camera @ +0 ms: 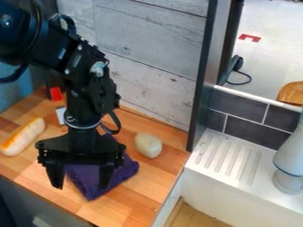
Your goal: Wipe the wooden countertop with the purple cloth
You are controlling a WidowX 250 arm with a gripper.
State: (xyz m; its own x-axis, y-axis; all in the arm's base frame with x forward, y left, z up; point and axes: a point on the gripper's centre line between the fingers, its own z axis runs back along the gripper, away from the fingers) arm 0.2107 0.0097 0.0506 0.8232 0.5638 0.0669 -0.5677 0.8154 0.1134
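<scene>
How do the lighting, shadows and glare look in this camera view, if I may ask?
In the camera view, the light looks soft and fairly even; the black two-finger gripper reads very dark against the wooden counter; the purple cloth looks deeply toned; the white ribbed drainboard is bright, its grooves marked by faint shading.

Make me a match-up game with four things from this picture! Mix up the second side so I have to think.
Things:
1. Cloth
2. Long thing
3. Pincer
4. Rounded lump

Match with:
A. Fingers spread apart
B. Pale, lying to the right of the cloth in the picture
C. Purple
D. White with orange along one side

Right pairs: 1-C, 2-D, 3-A, 4-B
</scene>
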